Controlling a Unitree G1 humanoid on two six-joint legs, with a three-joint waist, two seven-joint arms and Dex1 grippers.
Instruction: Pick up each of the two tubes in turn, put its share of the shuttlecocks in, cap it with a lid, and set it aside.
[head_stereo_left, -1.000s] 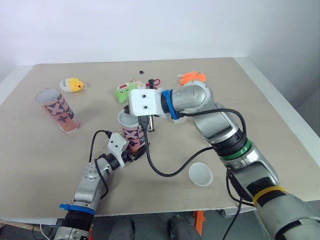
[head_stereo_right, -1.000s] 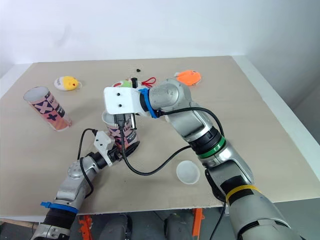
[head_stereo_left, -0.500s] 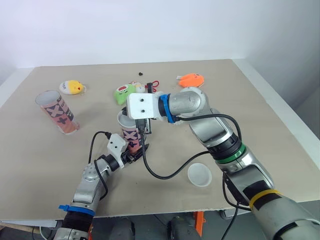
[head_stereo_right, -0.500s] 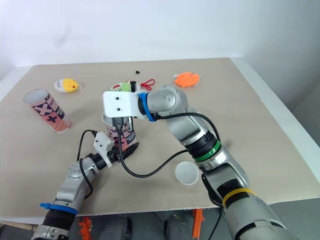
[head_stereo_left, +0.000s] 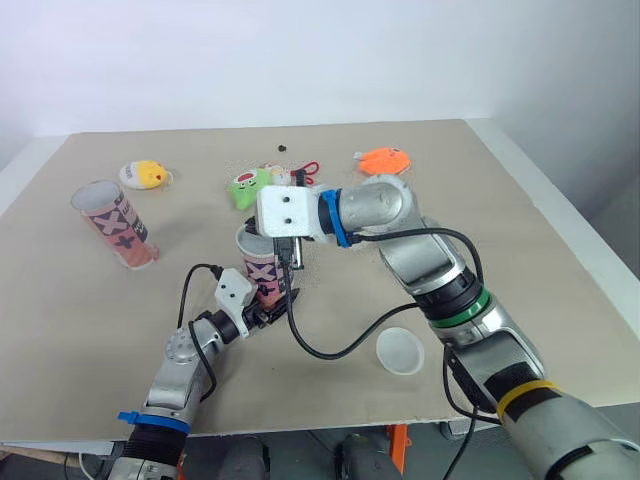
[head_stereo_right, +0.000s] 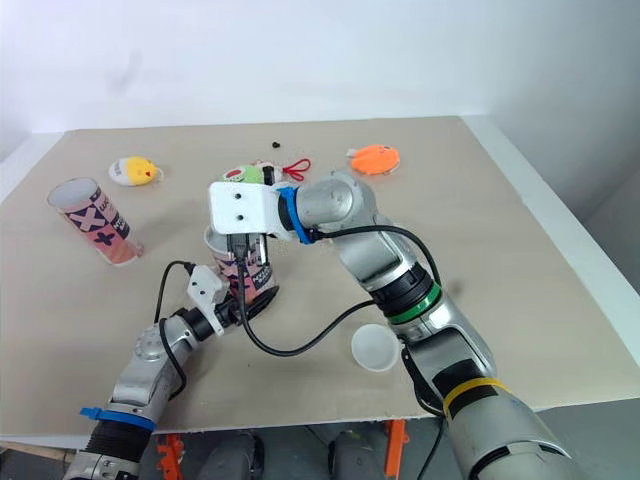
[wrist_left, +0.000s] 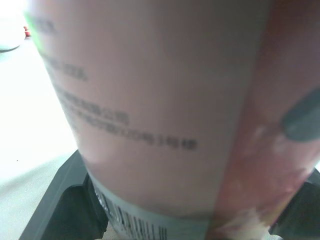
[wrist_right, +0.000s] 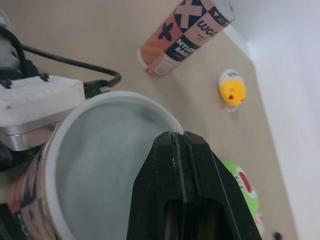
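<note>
Right fingers (wrist_right: 172, 190) together above tube (head_stereo_left: 263, 274) rim, left fingers (wrist_left: 60, 205) around its base, both unmoved.

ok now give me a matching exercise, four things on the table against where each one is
1 held tube
2 other tube
3 white lid
4 orange toy

a far side, robot's right
b near side, robot's right
c in the left gripper, right gripper at its open mouth
d standing alone, robot's left

Pairs: 1-c, 2-d, 3-b, 4-a
</note>
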